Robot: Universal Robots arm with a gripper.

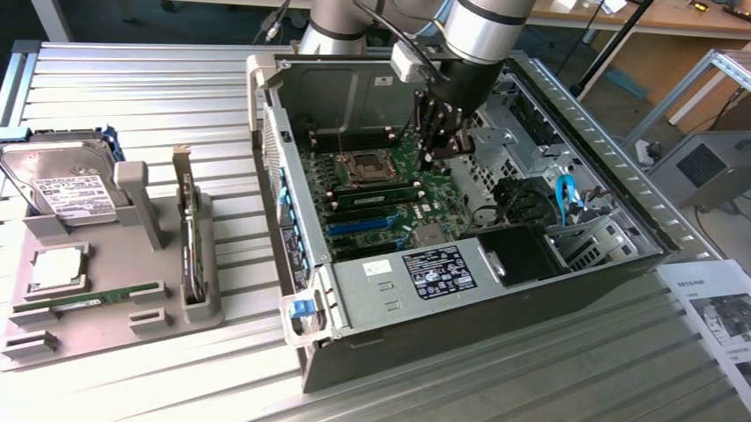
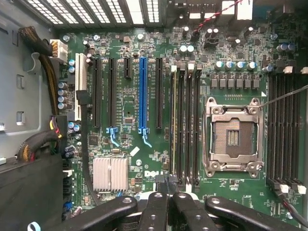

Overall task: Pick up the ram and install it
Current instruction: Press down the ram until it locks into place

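1. Hand (image 2: 169,195) closed, fingers together, over one end of the ram (image 2: 173,125).
2. Ram stands on edge on the motherboard (image 2: 130,103), beside the processor socket (image 2: 234,137).
3. Likely light, stiff, fragile; hold it by the long edges, clear of the chips.

Soft, even room light falls from overhead. The ribbed metal worktop (image 1: 129,79) gleams in pale streaks, and the open computer case (image 1: 273,176) is shaded deep along its inner walls. Close over the motherboard (image 2: 130,110) the light is flat. The vent slots (image 2: 120,9) blow out white, and the dark pincer (image 2: 168,188) catches faint highlights.
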